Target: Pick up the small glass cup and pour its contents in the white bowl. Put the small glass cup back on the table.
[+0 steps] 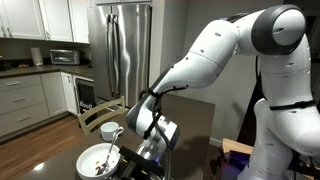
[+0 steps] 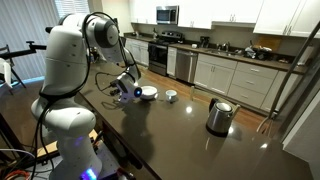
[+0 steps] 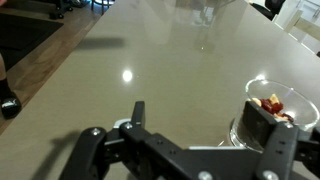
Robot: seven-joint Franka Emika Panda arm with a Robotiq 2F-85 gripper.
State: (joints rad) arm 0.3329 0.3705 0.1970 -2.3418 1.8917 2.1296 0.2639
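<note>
The gripper (image 3: 198, 120) is open wide. Its two fingers are far apart and it holds nothing. In an exterior view the gripper (image 2: 125, 88) hangs low over the dark brown table (image 2: 180, 135), just beside the white bowl (image 2: 147, 93). The small white cup (image 2: 171, 96) stands upright on the table there, near the bowl, on the side away from the gripper. Nothing touches the cup. I cannot tell what is in it.

In an exterior view the white bowl (image 1: 98, 160) has some dark bits in it.

In the wrist view a round dish (image 3: 275, 100) with a thin clear rim sits at the right edge, just past one finger (image 3: 262, 125). Red and yellow bits lie inside it. I cannot tell if this dish is the bowl or the cup.

A steel kettle (image 2: 219, 116) stands on the table too, well apart from them.
</note>
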